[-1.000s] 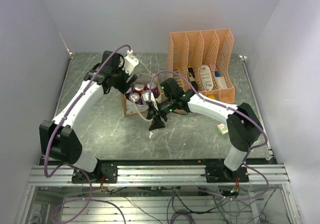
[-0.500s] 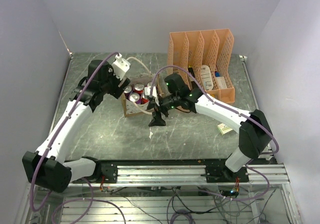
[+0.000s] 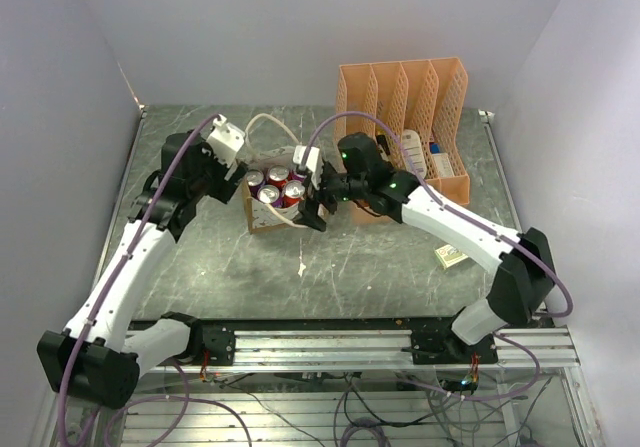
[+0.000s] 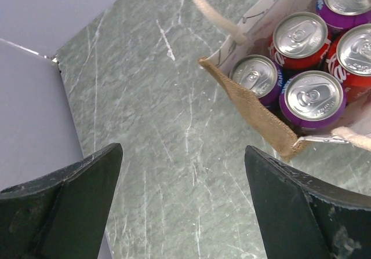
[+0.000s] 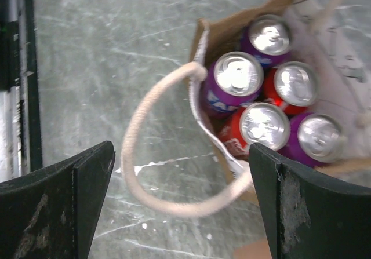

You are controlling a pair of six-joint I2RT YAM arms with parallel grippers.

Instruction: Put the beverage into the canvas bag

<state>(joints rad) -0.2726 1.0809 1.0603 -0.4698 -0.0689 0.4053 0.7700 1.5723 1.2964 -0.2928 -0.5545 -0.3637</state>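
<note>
The canvas bag [image 3: 262, 219] stands mid-table, packed with several upright beverage cans [image 3: 278, 179], red and purple. In the left wrist view its brown edge [image 4: 255, 105] and the cans [image 4: 313, 97] lie at upper right. My left gripper [image 3: 236, 174] hovers just left of the bag, open, with only bare table between its fingers [image 4: 64, 207]. My right gripper [image 3: 314, 210] hangs open over the bag's right front corner. A cream handle loop [image 5: 128, 154] droops loose below it, and the cans [image 5: 237, 76] sit beyond.
An orange file organizer [image 3: 405, 117] with items in it stands at the back right, close behind the right arm. A small box [image 3: 446, 257] lies on the table at right. A white scrap [image 3: 301, 265] lies in front of the bag.
My left arm has drawn back from over the bag to its left. My right gripper has opened wide and moved from in front of the bag up to its corner.
</note>
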